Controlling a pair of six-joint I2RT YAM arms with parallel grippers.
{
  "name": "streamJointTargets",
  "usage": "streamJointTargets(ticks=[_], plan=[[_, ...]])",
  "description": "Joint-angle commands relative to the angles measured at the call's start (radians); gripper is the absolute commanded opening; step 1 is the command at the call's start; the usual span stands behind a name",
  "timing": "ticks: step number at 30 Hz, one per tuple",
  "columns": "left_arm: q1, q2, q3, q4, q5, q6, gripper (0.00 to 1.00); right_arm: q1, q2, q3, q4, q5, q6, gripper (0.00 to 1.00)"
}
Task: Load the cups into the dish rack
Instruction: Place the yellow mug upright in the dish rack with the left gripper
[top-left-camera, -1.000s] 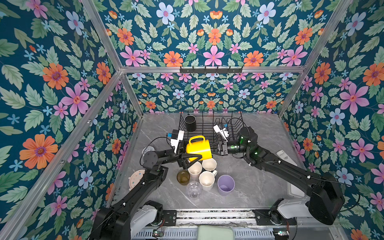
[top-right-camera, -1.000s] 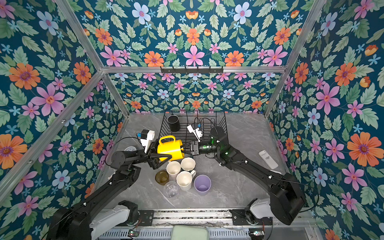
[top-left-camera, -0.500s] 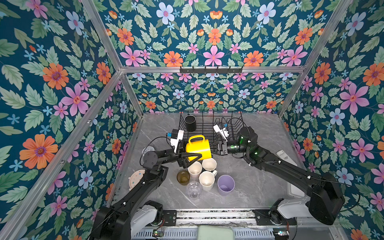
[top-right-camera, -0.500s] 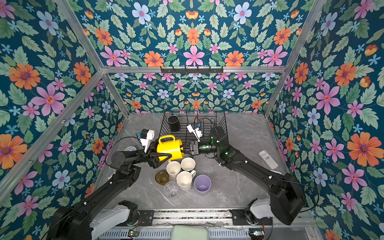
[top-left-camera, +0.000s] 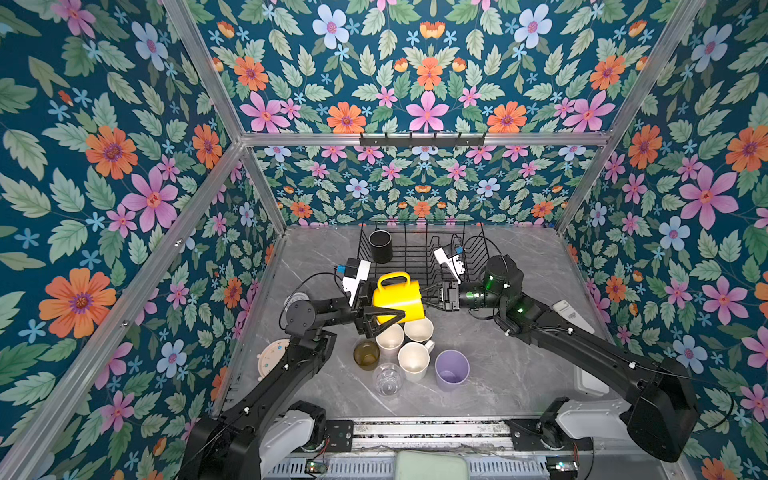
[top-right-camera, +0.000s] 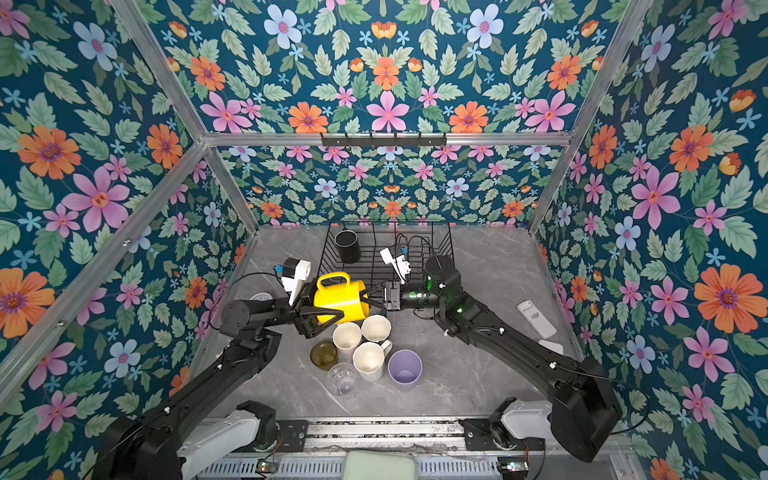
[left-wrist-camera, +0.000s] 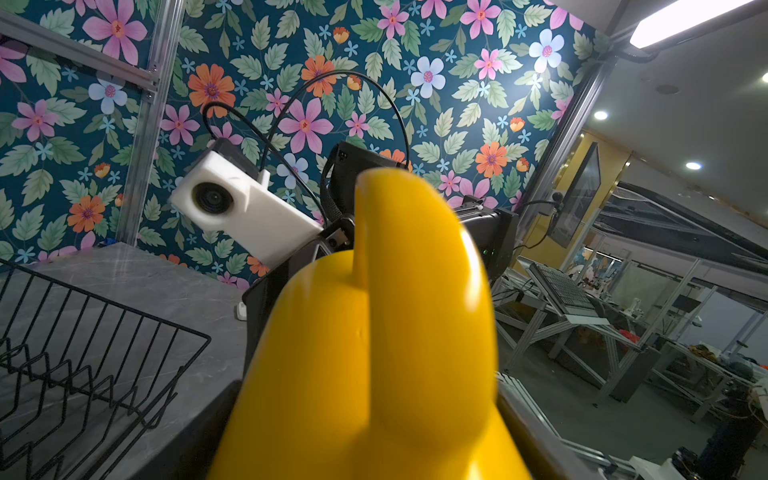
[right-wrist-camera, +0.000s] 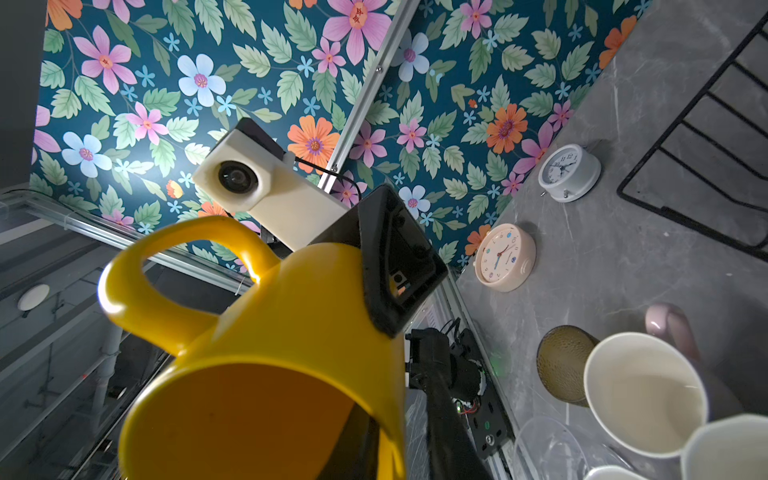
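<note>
The yellow mug (top-left-camera: 397, 300) is clear of the table (top-left-camera: 519, 365). It lies on its side with the handle up, just in front of the near edge of the dish rack (top-left-camera: 415, 253) and outside it. The left gripper (top-left-camera: 384, 305) has its jaws spread wide across the mug body and clamped onto it. In the right wrist view, one of its fingers (right-wrist-camera: 386, 270) lies flat against the outer wall. The right gripper (top-left-camera: 429, 296) is at the mug's mouth, with one finger inside the rim; whether its jaws press the wall cannot be told. A black mug (top-left-camera: 380, 246) stands upright inside the rack, in its far left corner. Further in front of the rack, closely grouped on the table, stand three pale mugs (top-left-camera: 413, 360), a lilac tumbler (top-left-camera: 451, 370), an amber glass (top-left-camera: 366, 354) and a clear glass (top-left-camera: 387, 378).
</note>
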Motion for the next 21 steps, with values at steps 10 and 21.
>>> streamJointTargets(ticks=[10, 21], plan=[[-0.001, -0.060, 0.261, -0.872, -0.182, 0.576, 0.00, -0.067, -0.222, -0.116, -0.219, 0.267, -0.111, 0.64], [-0.010, 0.186, 0.576, -1.285, -0.457, 0.729, 0.00, -0.086, -0.563, -0.237, -0.521, 0.533, -0.281, 0.85]])
